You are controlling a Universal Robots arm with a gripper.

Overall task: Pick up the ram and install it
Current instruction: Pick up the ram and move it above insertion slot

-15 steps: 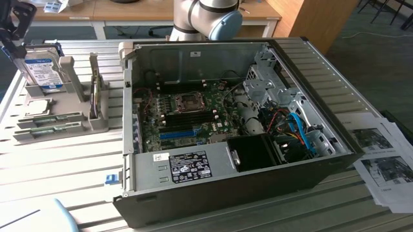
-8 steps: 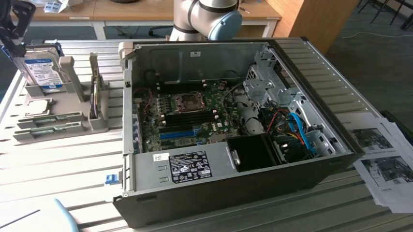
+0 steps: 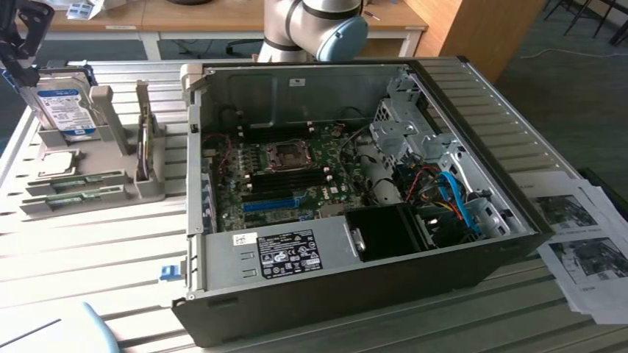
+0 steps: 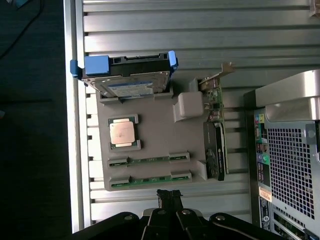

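**Spotter:** Where do you stand with the job?

**Operator:** Right at the start, I'd say. My gripper [image 4: 169, 195] hangs over the edge of the grey tray [image 4: 150, 125] with its fingers pressed together and nothing between them. The ram [image 4: 150, 179] stands on its long edge in the tray slot nearest to me, not lifted yet. A second ram strip [image 4: 148, 160] sits in the slot beside it.

**Spotter:** And the machine?

**Operator:** The computer case [image 3: 471, 95] lies open on its side, close beside the tray, and the motherboard [image 3: 294, 169] is exposed. Its black slots [image 3: 284, 179] look empty to me, so the pick and the install are both left to do.

**Spotter:** Any writing you can read?

**Operator:** Not a word. The hard drive [image 4: 132, 87] standing in the tray carries a blue-and-white label, and there's a black sticker [image 3: 284, 250] on the metal box inside the case. Printed sheets [image 3: 589, 243] lie at the exterior view's right. The print on all three is too small to make out. The processor chip [image 4: 122, 133] shows a bare metal face.
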